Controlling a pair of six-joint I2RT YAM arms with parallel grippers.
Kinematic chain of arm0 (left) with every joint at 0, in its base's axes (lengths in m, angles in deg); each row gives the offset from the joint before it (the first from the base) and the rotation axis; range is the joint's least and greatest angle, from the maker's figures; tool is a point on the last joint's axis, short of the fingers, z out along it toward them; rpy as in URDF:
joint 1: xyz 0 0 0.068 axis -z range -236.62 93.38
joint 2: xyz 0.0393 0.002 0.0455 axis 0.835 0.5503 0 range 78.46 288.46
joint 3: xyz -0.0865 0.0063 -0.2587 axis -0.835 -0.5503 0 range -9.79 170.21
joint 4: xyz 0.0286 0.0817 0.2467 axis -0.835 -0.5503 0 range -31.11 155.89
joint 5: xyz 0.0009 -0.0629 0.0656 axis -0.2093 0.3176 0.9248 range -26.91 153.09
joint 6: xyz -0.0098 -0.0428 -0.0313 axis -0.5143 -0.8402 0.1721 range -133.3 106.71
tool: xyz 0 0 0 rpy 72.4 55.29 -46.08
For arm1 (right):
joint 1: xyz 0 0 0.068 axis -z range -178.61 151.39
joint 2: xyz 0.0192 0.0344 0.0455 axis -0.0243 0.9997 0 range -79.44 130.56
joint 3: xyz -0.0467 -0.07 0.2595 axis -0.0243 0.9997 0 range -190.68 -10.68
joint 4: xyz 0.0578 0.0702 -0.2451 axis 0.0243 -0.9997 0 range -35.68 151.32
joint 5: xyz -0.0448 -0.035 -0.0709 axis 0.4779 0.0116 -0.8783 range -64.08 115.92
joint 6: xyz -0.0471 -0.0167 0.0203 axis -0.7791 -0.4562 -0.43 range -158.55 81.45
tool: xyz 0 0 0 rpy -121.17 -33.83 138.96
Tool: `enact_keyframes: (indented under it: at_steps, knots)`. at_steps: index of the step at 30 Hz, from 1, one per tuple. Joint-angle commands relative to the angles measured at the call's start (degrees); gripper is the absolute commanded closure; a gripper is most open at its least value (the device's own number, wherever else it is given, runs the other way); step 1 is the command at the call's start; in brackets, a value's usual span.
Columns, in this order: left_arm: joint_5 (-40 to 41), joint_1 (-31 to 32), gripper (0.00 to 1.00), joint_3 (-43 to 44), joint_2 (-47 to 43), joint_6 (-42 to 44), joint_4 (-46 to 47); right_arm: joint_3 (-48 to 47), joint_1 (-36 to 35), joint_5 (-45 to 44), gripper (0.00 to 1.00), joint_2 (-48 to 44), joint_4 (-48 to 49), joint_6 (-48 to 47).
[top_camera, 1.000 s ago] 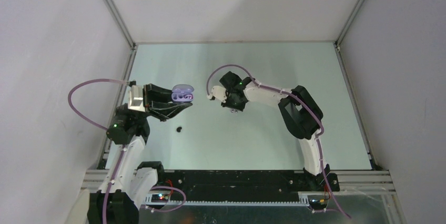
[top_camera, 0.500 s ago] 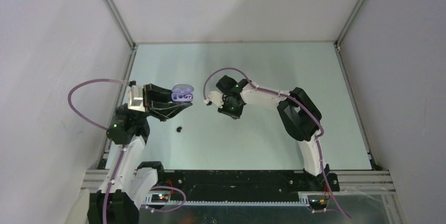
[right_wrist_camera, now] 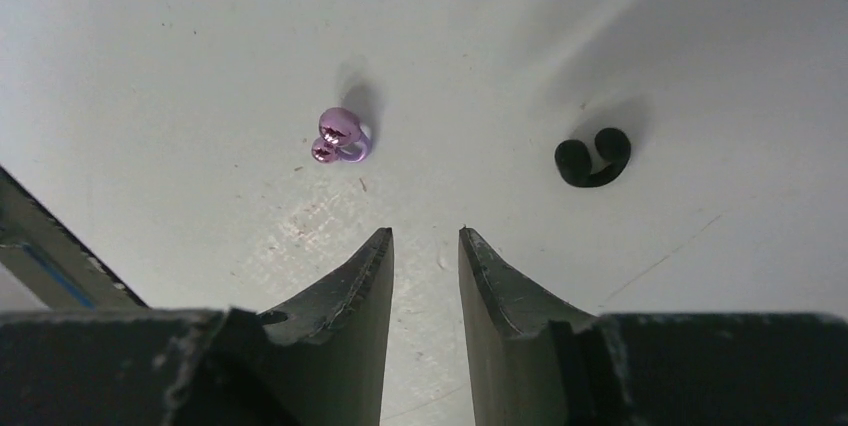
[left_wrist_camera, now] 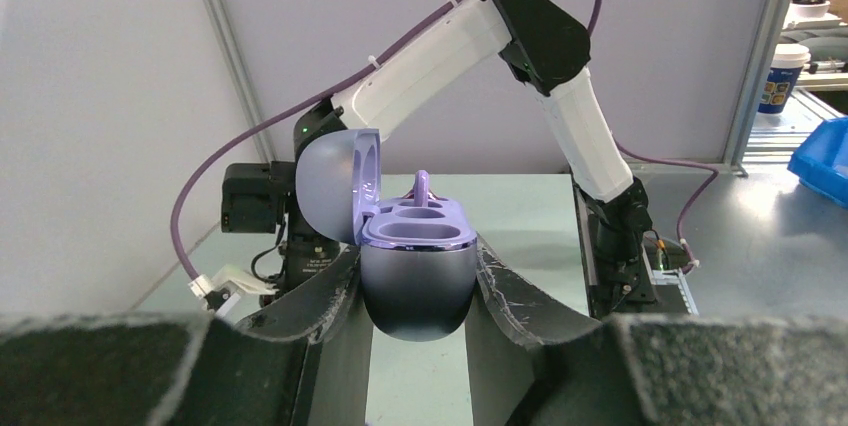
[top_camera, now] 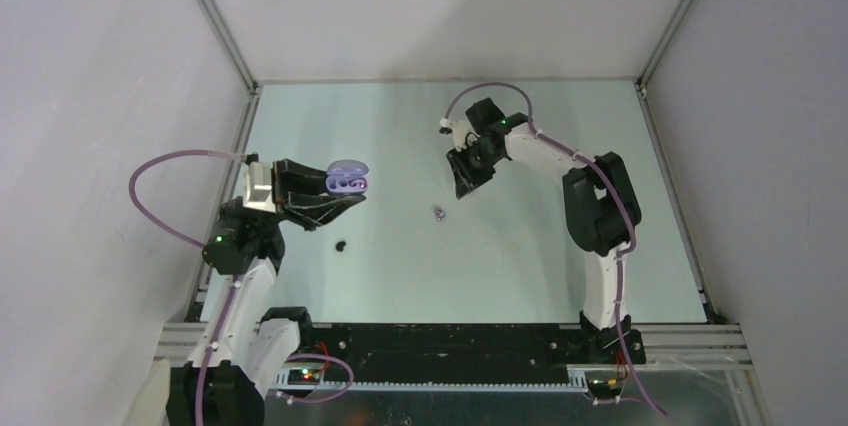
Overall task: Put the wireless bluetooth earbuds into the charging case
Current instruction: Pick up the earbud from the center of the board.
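My left gripper (top_camera: 347, 194) is shut on the lilac charging case (top_camera: 348, 180) and holds it upright above the table with its lid open. In the left wrist view (left_wrist_camera: 418, 246) the case (left_wrist_camera: 415, 266) sits between the fingers. Its near socket is empty, and a small lilac piece (left_wrist_camera: 422, 184) sticks up at its far socket. A lilac earbud (top_camera: 438, 213) and a black earbud (top_camera: 342, 245) lie on the table. My right gripper (top_camera: 463, 186) is open and empty, above and behind the lilac earbud (right_wrist_camera: 340, 134). The black earbud (right_wrist_camera: 592, 158) lies further off.
The table (top_camera: 520, 246) is pale green, with grey walls and metal frame rails at its sides and back. The right arm (left_wrist_camera: 470, 36) shows beyond the case in the left wrist view.
My right gripper has risen from just over the lilac earbud. The lilac earbud now lies uncovered on the table where the gripper was. The left arm has not moved.
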Motion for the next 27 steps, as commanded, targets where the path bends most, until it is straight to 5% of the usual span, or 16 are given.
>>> enact_keyframes:
  at_steps: [1,27]
  knots:
    - [0.59,-0.55,1.00,0.38,-0.35,-0.61,2.97,4.31,-0.33,6.87,0.65,-2.05,4.69,10.10]
    - [0.42,-0.81,1.00,0.54,-0.77,-0.92,2.97,5.51,-5.75,-1.01,0.70,1.49,8.71,15.31]
